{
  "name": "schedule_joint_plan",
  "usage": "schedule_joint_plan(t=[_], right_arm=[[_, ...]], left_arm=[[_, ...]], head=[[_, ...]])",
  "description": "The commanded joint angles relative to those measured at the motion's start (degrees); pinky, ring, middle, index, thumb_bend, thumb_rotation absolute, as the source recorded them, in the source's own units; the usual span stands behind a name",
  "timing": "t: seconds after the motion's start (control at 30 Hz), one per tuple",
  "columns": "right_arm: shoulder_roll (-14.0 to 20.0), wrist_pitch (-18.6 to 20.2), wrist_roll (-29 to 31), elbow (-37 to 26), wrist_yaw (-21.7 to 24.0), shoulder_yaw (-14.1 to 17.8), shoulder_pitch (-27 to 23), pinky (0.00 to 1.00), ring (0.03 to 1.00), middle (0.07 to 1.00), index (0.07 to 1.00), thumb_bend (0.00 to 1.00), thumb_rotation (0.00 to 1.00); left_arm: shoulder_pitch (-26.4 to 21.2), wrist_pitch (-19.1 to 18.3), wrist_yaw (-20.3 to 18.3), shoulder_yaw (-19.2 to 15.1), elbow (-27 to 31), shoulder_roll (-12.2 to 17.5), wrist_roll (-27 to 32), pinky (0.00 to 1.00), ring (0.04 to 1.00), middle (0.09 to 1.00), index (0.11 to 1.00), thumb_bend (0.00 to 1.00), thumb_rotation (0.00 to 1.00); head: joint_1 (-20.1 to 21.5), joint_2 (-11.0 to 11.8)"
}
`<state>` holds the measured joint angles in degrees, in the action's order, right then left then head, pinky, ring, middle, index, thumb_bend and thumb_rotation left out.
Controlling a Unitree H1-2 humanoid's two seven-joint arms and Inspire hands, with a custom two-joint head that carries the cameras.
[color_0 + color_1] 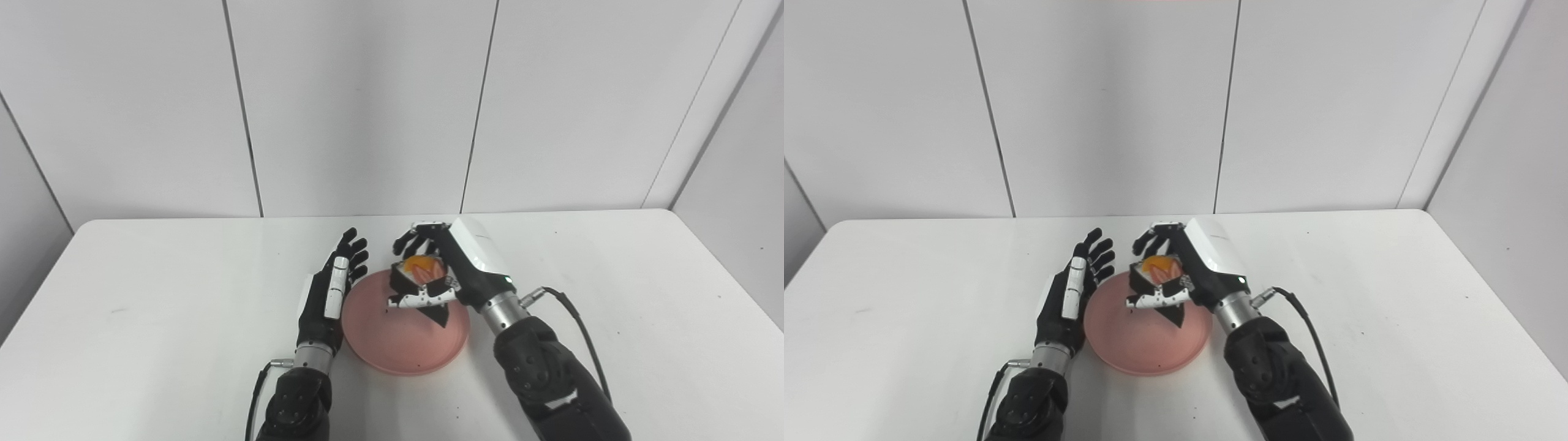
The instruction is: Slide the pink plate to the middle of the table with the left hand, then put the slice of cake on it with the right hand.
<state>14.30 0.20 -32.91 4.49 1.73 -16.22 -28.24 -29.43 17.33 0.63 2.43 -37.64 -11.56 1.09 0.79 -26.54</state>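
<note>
We see a white bench (153,318) with rounded far corners, set against a wall of pale grey panels (361,104) with dark seams; a pink plate (392,343) lies near the middle of the bench, toward its near edge. Our left hand (331,285) stands on edge just beside the plate's left rim, fingers straight and a little spread, holding nothing; whether it touches the rim we cannot tell. Our right hand (438,266) reaches over the far right part of the plate, fingers and thumb curled around the slice of cake (419,272); the slice is dark at the sides and pale on top, with orange fruit there; whether it rests on the plate we cannot tell.
</note>
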Motion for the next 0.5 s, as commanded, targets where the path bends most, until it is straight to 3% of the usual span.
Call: schedule_joint_plan(t=[0.0, 0.33, 0.4, 0.47], right_arm=[[-0.51, -3.29, -0.27, 1.42, -0.49, -0.46, -3.43, 0.18, 0.248, 0.473, 0.484, 0.52, 0.0], [-0.86, -3.23, -4.07, 7.43, -2.12, -2.08, -3.84, 0.22, 0.29, 0.474, 0.484, 0.52, 0.0], [-0.63, -3.36, -4.8, 8.35, -2.36, -2.31, -3.78, 0.23, 0.299, 0.411, 0.509, 0.52, 0.0], [-0.38, -2.87, -5.34, 8.98, -2.0, -2.45, -3.7, 0.26, 0.339, 0.411, 0.519, 0.52, 0.0]], left_arm=[[3.98, 2.26, -0.24, 0.47, -4.11, -0.21, -0.25, 0.87, 0.886, 0.893, 0.889, 0.68, 1.0], [4.08, 4.59, -0.23, 0.59, -4.59, -0.27, -0.51, 0.86, 0.887, 0.889, 0.883, 0.67, 1.0], [4.1, 4.64, -0.35, 0.8, -4.5, -0.15, -0.72, 0.86, 0.888, 0.888, 0.882, 0.66, 1.0], [4.15, 4.43, -0.75, 0.88, -4.32, -0.05, -0.48, 0.89, 0.902, 0.897, 0.888, 0.66, 1.0]], head=[[-0.08, -0.07], [0.07, -0.18], [0.09, -0.38], [0.05, -0.45]])
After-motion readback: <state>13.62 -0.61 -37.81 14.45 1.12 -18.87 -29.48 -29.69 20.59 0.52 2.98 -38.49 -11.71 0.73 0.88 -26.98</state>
